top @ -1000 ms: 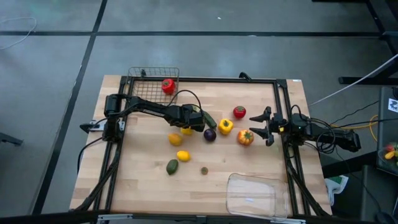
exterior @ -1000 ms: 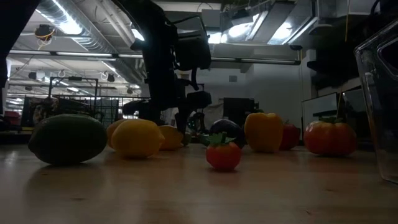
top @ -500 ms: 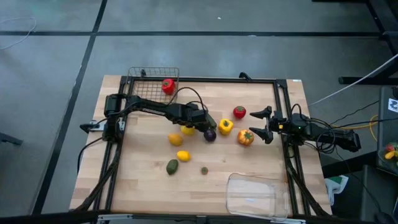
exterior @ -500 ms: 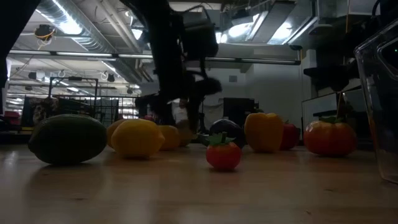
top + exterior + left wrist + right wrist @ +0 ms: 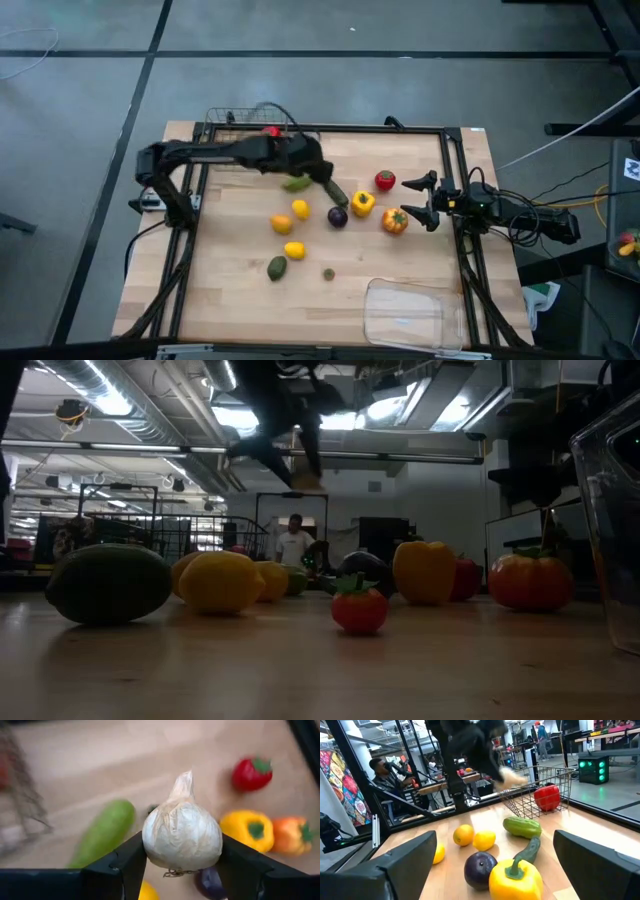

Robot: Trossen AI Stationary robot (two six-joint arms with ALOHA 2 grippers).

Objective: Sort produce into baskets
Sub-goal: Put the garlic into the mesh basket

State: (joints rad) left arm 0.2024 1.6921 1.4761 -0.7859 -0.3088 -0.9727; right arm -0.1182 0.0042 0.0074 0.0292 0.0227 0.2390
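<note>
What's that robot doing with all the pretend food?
It's sorting the food into baskets. The left tool is shut on a garlic and holds it up in the air near the wire basket, which has a red pepper in it. The right tool waits open by the orange pepper. The other fruits and vegetables lie on the table, and the clear tray looks empty.

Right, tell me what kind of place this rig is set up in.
Probably a robotics lab or workshop: a wooden table boxed in a black frame, an open ceiling with ducts and strip lights, and people at cluttered workbenches behind.
</note>
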